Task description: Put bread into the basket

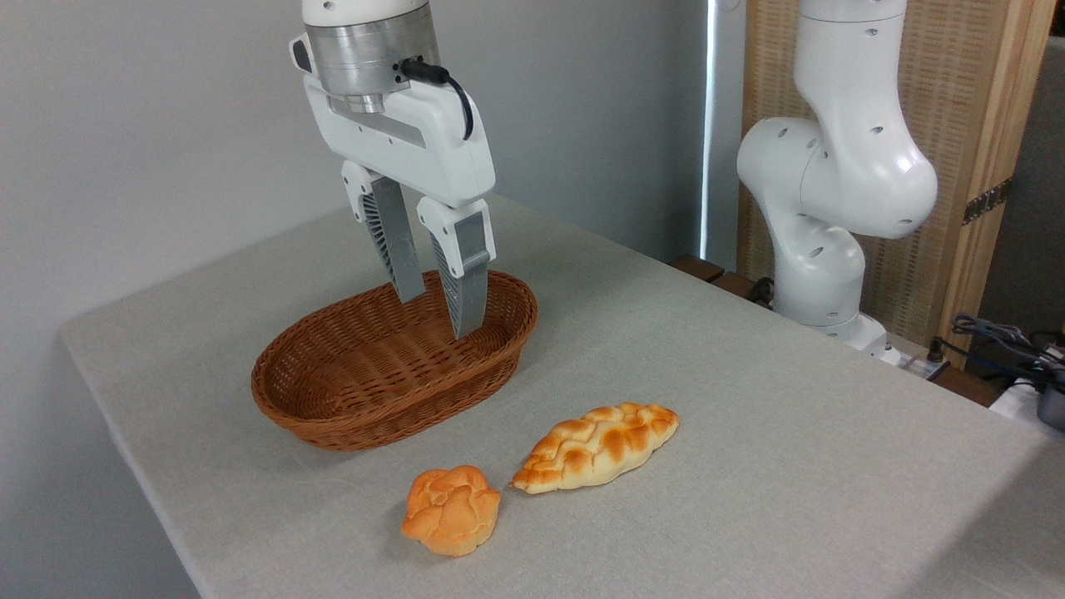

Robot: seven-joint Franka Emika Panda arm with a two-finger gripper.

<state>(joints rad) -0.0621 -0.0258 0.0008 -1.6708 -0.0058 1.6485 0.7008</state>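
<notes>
On grey table [749,433]: basket [333,399], bread [596,446].

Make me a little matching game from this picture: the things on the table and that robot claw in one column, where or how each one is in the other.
Things:
1. long pale golden braided bread
2. small round orange knotted bun
3. oval reddish-brown woven wicker basket
4. two-finger gripper

Descriptions:
A. empty inside
B. open, hanging above the basket
C. nearest the table's front edge
D. on the cloth, right of the bun

Pairs: 1-D, 2-C, 3-A, 4-B
</notes>
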